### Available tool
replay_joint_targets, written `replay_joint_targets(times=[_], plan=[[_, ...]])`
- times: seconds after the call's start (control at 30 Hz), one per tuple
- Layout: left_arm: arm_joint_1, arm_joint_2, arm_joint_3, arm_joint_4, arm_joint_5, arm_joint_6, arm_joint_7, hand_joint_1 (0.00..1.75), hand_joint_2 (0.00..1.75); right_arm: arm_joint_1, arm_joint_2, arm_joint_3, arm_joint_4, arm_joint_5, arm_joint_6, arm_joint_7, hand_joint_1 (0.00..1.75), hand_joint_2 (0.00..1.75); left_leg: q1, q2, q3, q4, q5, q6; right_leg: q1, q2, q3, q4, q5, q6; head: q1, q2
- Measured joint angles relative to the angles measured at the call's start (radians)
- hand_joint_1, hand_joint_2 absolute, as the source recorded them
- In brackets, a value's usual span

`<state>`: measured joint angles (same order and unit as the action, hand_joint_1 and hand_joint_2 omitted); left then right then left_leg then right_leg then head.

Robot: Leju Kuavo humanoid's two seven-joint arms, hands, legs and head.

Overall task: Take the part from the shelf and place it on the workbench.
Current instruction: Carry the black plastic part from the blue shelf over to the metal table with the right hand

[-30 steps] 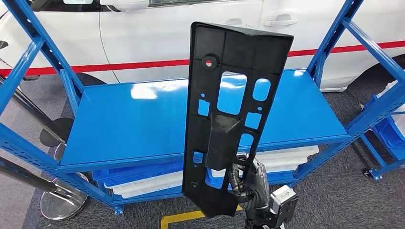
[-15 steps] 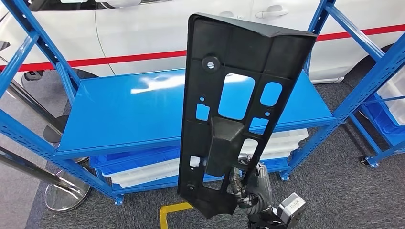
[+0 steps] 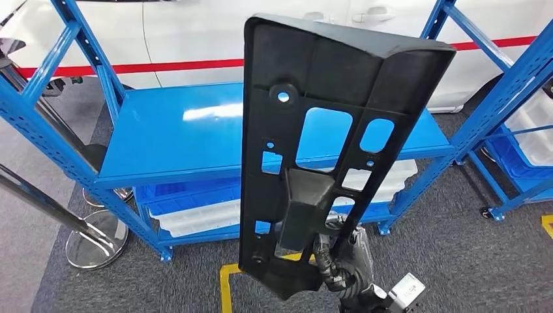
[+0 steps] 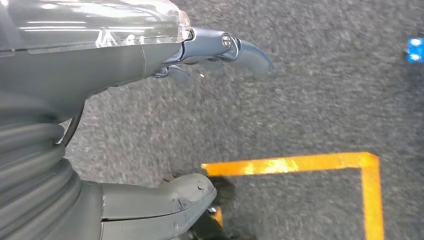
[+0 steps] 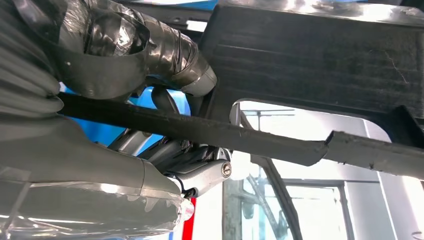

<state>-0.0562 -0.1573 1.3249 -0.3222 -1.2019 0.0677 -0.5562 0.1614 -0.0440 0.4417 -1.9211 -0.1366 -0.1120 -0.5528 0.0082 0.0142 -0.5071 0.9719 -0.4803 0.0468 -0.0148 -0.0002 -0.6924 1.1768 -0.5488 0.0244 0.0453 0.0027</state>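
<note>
Your view has tilted down since before — the blue shelf (image 3: 195, 130) sits higher up. Your right hand (image 3: 339, 261) grips the black part (image 3: 313, 150) upright, long side up — left hand (image 4: 100, 125) holds nothing, fingers apart.

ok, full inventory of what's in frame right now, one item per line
black plastic panel with cut-outs: 1, black, upright, held at its lower end
blue metal shelf rack: 1, blue, behind the panel
second blue rack: 1, blue, far right
white trays: several, white, rack's lower level
white car with red stripe: 1, behind the racks
chrome post bases: 2, silver, floor left
yellow floor tape: yellow, on grey carpet
right hand: grips the panel
left hand: holds nothing, above the carpet
</note>
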Motion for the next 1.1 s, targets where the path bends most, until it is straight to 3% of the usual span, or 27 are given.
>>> replay_joint_targets(times=[0.03, 0.07, 0.1, 0.13, 0.2, 0.27, 0.3, 0.37, 0.4, 0.47, 0.53, 0.57, 0.6, 0.63, 0.7, 0.77, 0.8, 0.87, 0.9, 0.93, 1.03, 1.07, 1.1], plan=[[0.001, 0.000, 0.000, 0.000, 0.000, -0.001, 0.000, 0.00, 1.75, 0.003, -0.002, -0.001, 0.000, 0.000, 0.001, -0.001, 1.75, 1.75, -0.001, 0.001, -0.014, 0.002, 0.011, 0.000, -0.001, 0.000, -0.011, 0.062, -0.036, 0.003, 0.000, 0.000], [0.003, 0.000, 0.000, -0.001, 0.000, -0.002, 0.000, 0.00, 1.75, 0.006, -0.004, -0.003, 0.000, 0.000, 0.002, -0.002, 1.75, 1.75, -0.001, 0.002, -0.030, 0.006, 0.021, -0.001, -0.001, 0.000, -0.013, 0.107, -0.048, 0.006, 0.000, 0.000], [0.004, 0.000, 0.000, -0.001, 0.000, -0.003, 0.000, 0.00, 1.75, 0.008, -0.005, -0.004, 0.000, 0.001, 0.003, -0.002, 1.75, 1.75, -0.001, 0.002, -0.045, 0.010, 0.031, -0.003, -0.001, 0.000, -0.001, 0.121, -0.037, 0.007, 0.000, 0.000], [0.004, 0.000, 0.000, -0.002, 0.000, -0.005, 0.000, 0.00, 1.75, 0.010, -0.006, -0.005, 0.000, 0.001, 0.003, -0.002, 1.75, 1.75, -0.001, 0.002, -0.061, 0.016, 0.038, -0.005, -0.001, 0.000, 0.030, 0.100, -0.012, 0.007, 0.000, 0.000], [0.005, -0.003, 0.000, -0.005, 0.000, -0.009, 0.000, 0.00, 1.75, 0.013, -0.007, -0.008, -0.003, 0.002, 0.004, -0.002, 1.75, 1.75, -0.003, 0.001, -0.089, 0.032, 0.050, -0.012, 0.000, 0.000, 0.132, -0.030, 0.020, 0.001, 0.000, 0.000], [0.007, -0.006, 0.000, -0.011, 0.000, -0.012, 0.001, 0.00, 1.75, 0.017, -0.007, -0.013, -0.011, 0.005, 0.006, 0.000, 1.75, 1.75, -0.005, 0.000, -0.104, 0.044, 0.061, -0.023, 0.005, 0.000, 0.204, -0.141, 0.013, -0.011, -0.001, 0.000], [0.007, -0.007, 0.000, -0.014, 0.000, -0.014, 0.001, 0.00, 1.75, 0.020, -0.008, -0.016, -0.015, 0.007, 0.008, 0.002, 1.75, 1.75, -0.006, -0.001, -0.108, 0.047, 0.067, -0.029, 0.008, 0.001, 0.213, -0.161, 0.006, -0.018, -0.001, 0.000], [0.011, -0.009, 0.000, -0.022, 0.001, -0.017, 0.003, 0.00, 1.75, 0.025, -0.008, -0.019, -0.020, 0.011, 0.013, 0.006, 1.75, 1.75, -0.004, -0.002, -0.112, 0.049, 0.075, -0.041, 0.008, -0.001, 0.203, -0.165, 0.017, -0.034, -0.001, 0.000], [0.013, -0.010, 0.000, -0.026, 0.002, -0.019, 0.004, 0.00, 1.75, 0.028, -0.009, -0.019, -0.022, 0.013, 0.015, 0.008, 1.75, 1.75, -0.002, -0.003, -0.119, 0.059, 0.062, -0.047, 0.006, -0.002, 0.194, -0.166, 0.027, -0.043, -0.001, 0.000], [0.018, -0.013, 0.000, -0.035, 0.002, -0.023, 0.005, 0.00, 1.75, 0.036, -0.010, -0.021, -0.027, 0.016, 0.017, 0.008, 1.75, 1.75, 0.002, -0.006, -0.144, 0.127, -0.018, -0.057, 0.003, -0.006, 0.171, -0.170, 0.050, -0.057, -0.001, 0.000], [0.021, -0.017, 0.000, -0.043, 0.002, -0.028, 0.006, 0.00, 1.75, 0.045, -0.011, -0.024, -0.031, 0.015, 0.018, 0.008, 1.75, 1.75, 0.004, -0.006, -0.171, 0.244, -0.111, -0.065, 0.005, -0.006, 0.141, -0.168, 0.072, -0.062, -0.001, 0.000], [0.021, -0.019, 0.000, -0.047, 0.002, -0.029, 0.006, 0.00, 1.75, 0.048, -0.012, -0.026, -0.032, 0.015, 0.019, 0.008, 1.75, 1.75, 0.004, -0.006, -0.174, 0.291, -0.130, -0.067, 0.006, -0.006, 0.125, -0.166, 0.083, -0.061, -0.001, 0.000], [0.022, -0.020, 0.000, -0.050, 0.001, -0.030, 0.006, 0.00, 1.75, 0.051, -0.013, -0.028, -0.033, 0.015, 0.020, 0.008, 1.75, 1.75, 0.004, -0.006, -0.164, 0.313, -0.126, -0.067, 0.007, -0.006, 0.108, -0.162, 0.093, -0.060, -0.001, 0.000], [0.022, -0.020, 0.000, -0.053, 0.001, -0.031, 0.007, 0.00, 1.75, 0.052, -0.014, -0.030, -0.033, 0.014, 0.020, 0.008, 1.75, 1.75, 0.004, -0.006, -0.138, 0.302, -0.102, -0.066, 0.007, -0.006, 0.091, -0.157, 0.103, -0.059, -0.001, 0.000], [0.022, -0.021, 0.000, -0.060, 0.001, -0.036, 0.008, 0.00, 1.75, 0.056, -0.015, -0.033, -0.034, 0.013, 0.021, 0.009, 1.75, 1.75, 0.003, -0.015, -0.042, 0.188, -0.057, -0.056, 0.008, -0.003, 0.063, -0.146, 0.119, -0.053, -0.001, 0.000], [0.023, -0.025, 0.000, -0.075, 0.000, -0.046, 0.011, 0.00, 1.75, 0.059, -0.015, -0.036, -0.039, 0.008, 0.026, 0.014, 1.75, 1.75, 0.000, -0.037, 0.045, 0.055, -0.061, -0.044, 0.008, 0.002, 0.049, -0.141, 0.136, -0.042, -0.001, 0.000], [0.025, -0.028, 0.000, -0.083, 0.000, -0.051, 0.013, 0.00, 1.75, 0.061, -0.015, -0.038, -0.041, 0.004, 0.030, 0.017, 1.75, 1.75, -0.003, -0.046, 0.064, 0.020, -0.070, -0.039, 0.007, 0.006, 0.046, -0.143, 0.146, -0.035, -0.001, 0.000], [0.029, -0.035, 0.000, -0.095, -0.001, -0.058, 0.015, 0.00, 1.75, 0.065, -0.016, -0.043, -0.046, -0.002, 0.037, 0.021, 1.75, 1.75, -0.004, -0.038, 0.061, 0.002, -0.057, -0.029, 0.005, 0.014, 0.043, -0.152, 0.167, -0.021, -0.001, 0.000], [0.030, -0.038, 0.000, -0.100, -0.002, -0.060, 0.016, 0.00, 1.75, 0.069, -0.016, -0.046, -0.048, -0.003, 0.038, 0.021, 1.75, 1.75, -0.001, -0.029, 0.056, -0.006, -0.046, -0.022, 0.005, 0.017, 0.038, -0.150, 0.163, -0.015, -0.001, 0.000], [0.031, -0.042, 0.000, -0.105, -0.002, -0.062, 0.016, 0.00, 1.75, 0.072, -0.016, -0.048, -0.050, -0.003, 0.038, 0.022, 1.75, 1.75, 0.001, -0.018, 0.047, -0.013, -0.031, -0.014, 0.004, 0.018, 0.029, -0.134, 0.138, -0.011, -0.001, 0.000], [0.033, -0.050, 0.001, -0.120, -0.003, -0.070, 0.018, 0.00, 1.75, 0.080, -0.017, -0.057, -0.052, -0.003, 0.038, 0.024, 1.75, 1.75, 0.002, 0.014, 0.007, -0.018, 0.006, 0.000, -0.001, 0.011, -0.011, 0.019, -0.009, 0.002, -0.001, 0.000], [0.033, -0.051, 0.001, -0.124, -0.003, -0.072, 0.018, 0.00, 1.75, 0.082, -0.017, -0.059, -0.052, -0.003, 0.038, 0.025, 1.75, 1.75, 0.001, 0.025, -0.007, -0.016, 0.016, -0.001, -0.003, 0.010, -0.018, 0.076, -0.033, 0.008, -0.001, 0.000], [0.033, -0.052, 0.001, -0.127, -0.003, -0.072, 0.018, 0.00, 1.75, 0.084, -0.017, -0.061, -0.052, -0.003, 0.038, 0.025, 1.75, 1.75, 0.001, 0.036, -0.021, -0.012, 0.025, -0.003, -0.006, 0.008, -0.014, 0.111, -0.031, 0.013, -0.001, 0.000]])
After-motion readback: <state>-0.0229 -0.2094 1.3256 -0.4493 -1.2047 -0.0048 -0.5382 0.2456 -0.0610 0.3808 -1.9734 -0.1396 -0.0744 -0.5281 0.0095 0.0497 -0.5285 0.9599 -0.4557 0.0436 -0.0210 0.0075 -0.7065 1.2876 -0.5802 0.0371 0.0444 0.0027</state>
